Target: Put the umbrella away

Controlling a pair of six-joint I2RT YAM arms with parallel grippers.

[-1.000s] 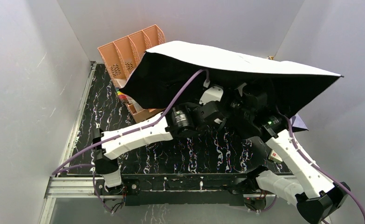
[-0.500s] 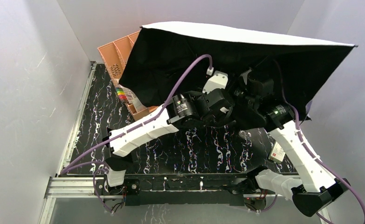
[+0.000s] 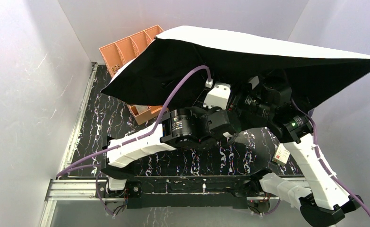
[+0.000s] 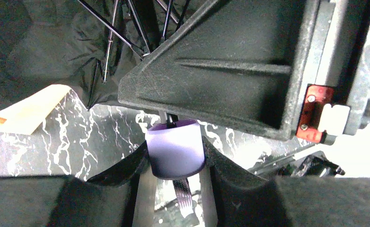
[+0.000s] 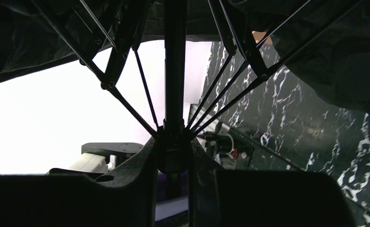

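The umbrella [image 3: 268,45] is open, its pale top and black underside spread over the back of the table and hiding most of both wrists from above. My left gripper [image 4: 175,153] is shut on the umbrella's lavender handle [image 4: 175,146], with a short strap [image 4: 183,194] hanging below it. My right gripper [image 5: 173,156] is shut on the dark runner [image 5: 173,153] on the shaft [image 5: 175,61], where the ribs [image 5: 126,101] meet. From above, both arms reach under the canopy, the left wrist [image 3: 187,127] in front of the right wrist [image 3: 268,101].
The peach file organiser [image 3: 131,47] stands at the back left, partly under the canopy, with a low peach tray [image 3: 142,113] in front of it. Grey walls close in on the left, back and right. A small white box [image 3: 282,153] lies near the right arm.
The canopy has tilted and swung out further left and right, showing more of its pale top. Both arms have shifted, both grippers now higher.
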